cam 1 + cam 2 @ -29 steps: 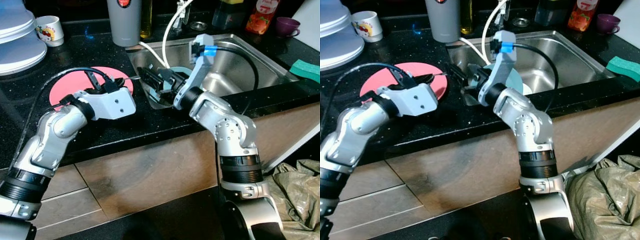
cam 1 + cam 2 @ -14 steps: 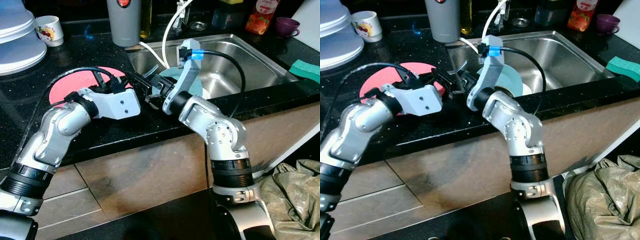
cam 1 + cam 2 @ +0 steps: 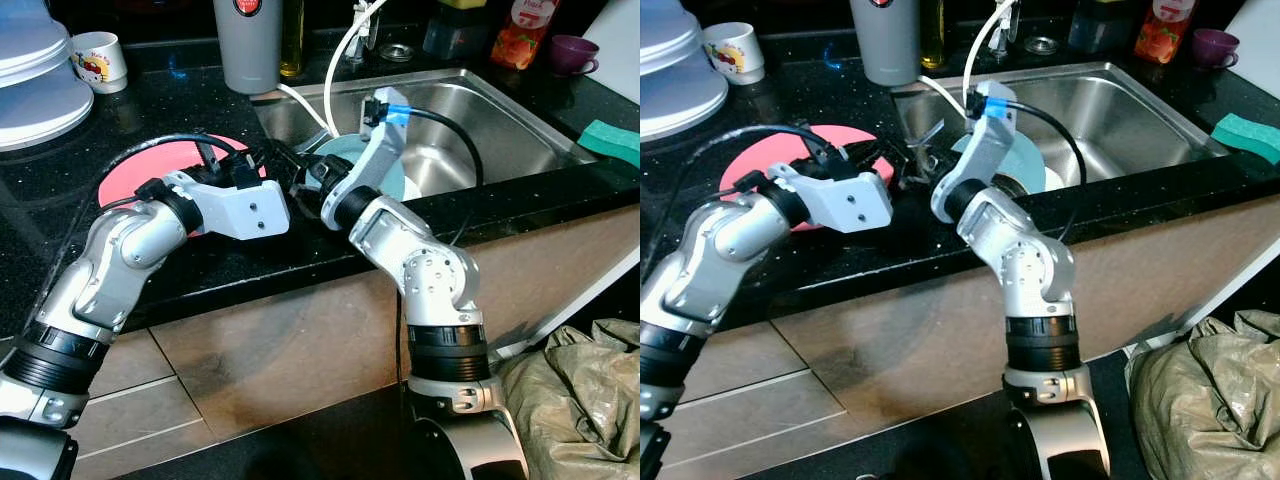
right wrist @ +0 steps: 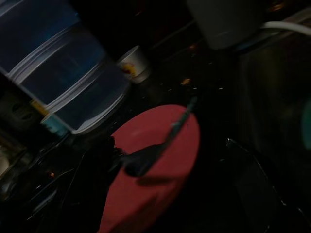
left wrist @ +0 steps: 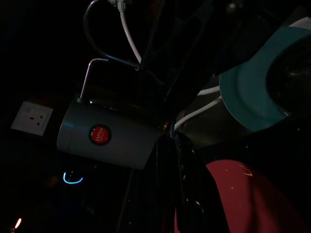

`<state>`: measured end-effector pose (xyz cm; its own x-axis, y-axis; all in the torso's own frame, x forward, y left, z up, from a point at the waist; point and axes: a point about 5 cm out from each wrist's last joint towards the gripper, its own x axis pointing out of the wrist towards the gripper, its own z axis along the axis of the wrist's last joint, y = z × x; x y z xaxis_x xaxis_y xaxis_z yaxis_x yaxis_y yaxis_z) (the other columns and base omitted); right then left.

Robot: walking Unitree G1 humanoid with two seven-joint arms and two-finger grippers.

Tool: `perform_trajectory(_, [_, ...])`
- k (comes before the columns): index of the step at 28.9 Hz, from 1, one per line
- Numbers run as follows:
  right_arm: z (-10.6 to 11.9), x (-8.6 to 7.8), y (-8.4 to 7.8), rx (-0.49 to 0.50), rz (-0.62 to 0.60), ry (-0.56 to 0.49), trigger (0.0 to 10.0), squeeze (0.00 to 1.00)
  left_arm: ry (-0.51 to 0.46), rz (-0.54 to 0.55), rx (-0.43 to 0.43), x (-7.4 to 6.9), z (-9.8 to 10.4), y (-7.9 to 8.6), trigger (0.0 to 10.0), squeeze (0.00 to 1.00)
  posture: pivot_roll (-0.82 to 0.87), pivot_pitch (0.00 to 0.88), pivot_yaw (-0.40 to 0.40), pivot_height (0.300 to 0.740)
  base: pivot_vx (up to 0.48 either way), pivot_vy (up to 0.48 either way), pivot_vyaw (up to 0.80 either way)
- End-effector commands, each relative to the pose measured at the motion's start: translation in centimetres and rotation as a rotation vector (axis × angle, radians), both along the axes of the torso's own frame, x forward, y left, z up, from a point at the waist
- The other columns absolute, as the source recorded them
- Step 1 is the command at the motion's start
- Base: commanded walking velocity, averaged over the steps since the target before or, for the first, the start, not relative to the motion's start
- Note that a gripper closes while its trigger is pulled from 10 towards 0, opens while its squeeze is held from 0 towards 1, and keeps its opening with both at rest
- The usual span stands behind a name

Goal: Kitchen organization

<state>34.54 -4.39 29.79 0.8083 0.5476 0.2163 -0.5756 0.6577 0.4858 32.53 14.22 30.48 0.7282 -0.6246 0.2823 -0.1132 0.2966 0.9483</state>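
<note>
My left gripper [image 3: 258, 160] hovers over the right edge of a pink plate [image 3: 130, 172] on the black counter. Its fingers [image 5: 173, 145] are shut on a thin metal utensil [image 4: 182, 119] that sticks out toward the sink. My right gripper [image 3: 906, 165] has reached left across the sink's corner and meets the left one tip to tip. It looks open, with the utensil between its dark fingers. Behind the right forearm, a teal plate [image 3: 398, 182] leans inside the steel sink [image 3: 505, 110].
At the counter's back stand a grey tumbler [image 3: 248, 45], a printed mug [image 3: 98, 58] and stacked white plates [image 3: 35, 95]. A white hose [image 3: 340, 60] hangs into the sink. A green sponge [image 3: 612, 138] and a purple cup [image 3: 570, 50] lie right. A crumpled bag [image 3: 590, 370] sits on the floor.
My right arm has turned slightly, its gripper staying near the left gripper at the sink's edge. The left gripper has shifted slightly right with the utensil.
</note>
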Motion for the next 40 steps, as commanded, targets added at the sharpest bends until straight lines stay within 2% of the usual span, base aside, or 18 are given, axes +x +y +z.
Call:
perform_trajectory(1, [-0.1, 0.2, 0.1, 0.039, -0.010, 0.023, 9.2, 0.00, 0.002, -0.026, 0.033, -0.3, -0.4, -0.6, 0.0, 0.00, 0.06, 0.145, -0.030, 0.740, 0.000, 0.000, 0.00])
perform_trajectory(2, [-0.1, 0.2, 0.1, 0.039, -0.010, 0.023, 9.2, 0.00, 0.002, -0.026, 0.033, -0.3, -0.4, -0.6, 0.0, 0.00, 0.06, 0.145, -0.030, 0.740, 0.000, 0.000, 0.00])
perform_trajectory(3, [-0.1, 0.2, 0.0, 0.040, -0.021, 0.025, 6.7, 0.00, 0.000, -0.027, 0.036, -0.4, -0.4, -0.6, 0.0, 0.00, 0.06, 0.145, -0.029, 0.740, 0.000, 0.000, 0.00])
perform_trajectory(4, [-0.1, 0.3, -0.1, 0.043, -0.029, 0.029, 2.9, 0.00, 0.000, -0.027, 0.037, -0.4, -0.4, -0.6, 0.0, 0.00, 0.06, 0.145, -0.029, 0.740, 0.000, 0.000, 0.00])
perform_trajectory(5, [-0.1, 0.3, -0.1, 0.043, -0.029, 0.029, 2.9, 0.00, 0.000, -0.027, 0.037, -0.4, -0.4, -0.6, 0.0, 0.00, 0.06, 0.145, -0.029, 0.740, 0.000, 0.000, 0.00])
perform_trajectory(6, [-0.1, 0.3, -0.2, 0.047, -0.039, 0.032, 0.0, 0.00, -0.001, -0.028, 0.038, -0.4, -0.5, -0.6, 0.0, 0.00, 0.06, 0.143, -0.030, 0.740, 0.000, 0.000, 0.00])
perform_trajectory(32, [0.1, 0.4, -0.2, 0.073, -0.061, 0.035, 0.0, 0.00, 0.005, -0.002, 0.059, 0.5, -1.6, 0.1, 0.0, 0.00, 0.06, 0.141, -0.028, 0.740, 0.000, 0.000, 0.00])
perform_trajectory(33, [0.2, 0.4, -0.2, 0.076, -0.061, 0.034, 0.0, 0.00, 0.002, 0.003, 0.061, 0.5, -1.6, 0.1, 4.7, 0.00, 0.06, 0.141, -0.029, 0.740, 0.000, 0.000, 0.00])
perform_trajectory(35, [0.3, 0.4, -0.2, 0.077, -0.062, 0.033, 0.0, 0.00, -0.002, 0.006, 0.054, 0.5, -1.5, 0.1, 4.7, 0.00, 0.06, 0.140, -0.028, 0.740, 0.000, 0.000, 0.00])
perform_trajectory(36, [0.3, 0.4, -0.2, 0.077, -0.062, 0.033, 0.0, 0.00, 0.010, -0.002, 0.033, 0.6, -1.5, 0.1, 10.0, 1.00, 0.06, 0.141, -0.029, 0.740, 0.000, 0.000, 0.00])
perform_trajectory(40, [0.3, 0.5, -0.3, 0.078, -0.064, 0.033, 0.0, 0.00, 0.019, -0.014, 0.006, 0.6, -1.3, 0.0, 10.0, 1.00, 0.06, 0.141, -0.029, 0.740, 0.000, 0.000, 0.00])
